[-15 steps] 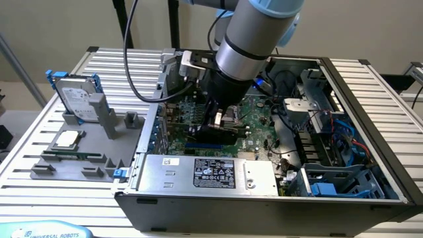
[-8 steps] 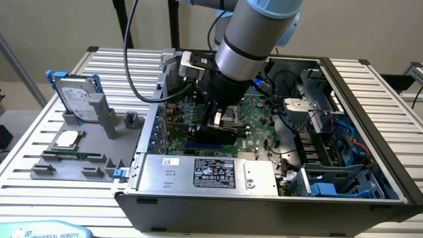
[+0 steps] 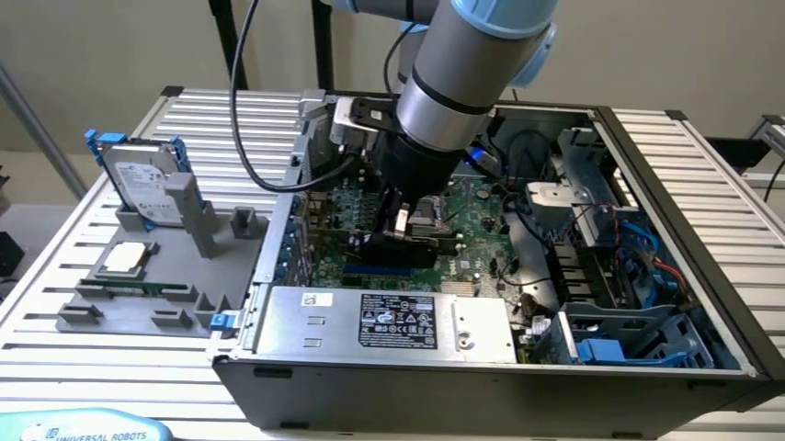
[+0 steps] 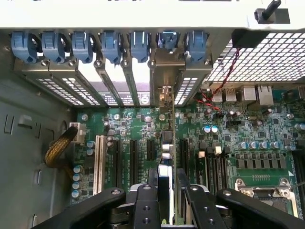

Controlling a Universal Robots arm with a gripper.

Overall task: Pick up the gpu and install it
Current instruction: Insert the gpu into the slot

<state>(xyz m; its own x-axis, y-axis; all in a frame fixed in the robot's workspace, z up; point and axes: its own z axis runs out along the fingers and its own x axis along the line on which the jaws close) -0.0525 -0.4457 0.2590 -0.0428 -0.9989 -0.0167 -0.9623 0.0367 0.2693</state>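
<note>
Gripping the gpu edge-on, the black two-fingered gripper (image 4: 167,198) is hanging low inside the open grey computer case (image 3: 687,276), its jaws clamped on the card. That gpu (image 4: 166,157), a thin card with a silver metal end bracket, is standing on edge over the green motherboard (image 4: 138,121), running between the black expansion slots (image 4: 135,162) toward the rear bracket bay with its row of blue retention clips (image 4: 110,45). In the exterior view the arm is reaching down beside the silver power supply box (image 3: 392,326), while the silver hard drive with blue rails (image 3: 139,179) is sitting well apart on the grey fixture on the slatted table (image 3: 37,294). Risk here, as I judge it: whether the card edge is lined up with its slot is hard to tell, and any skew could jam the connector, or the bracket could catch on the rear frame
</note>
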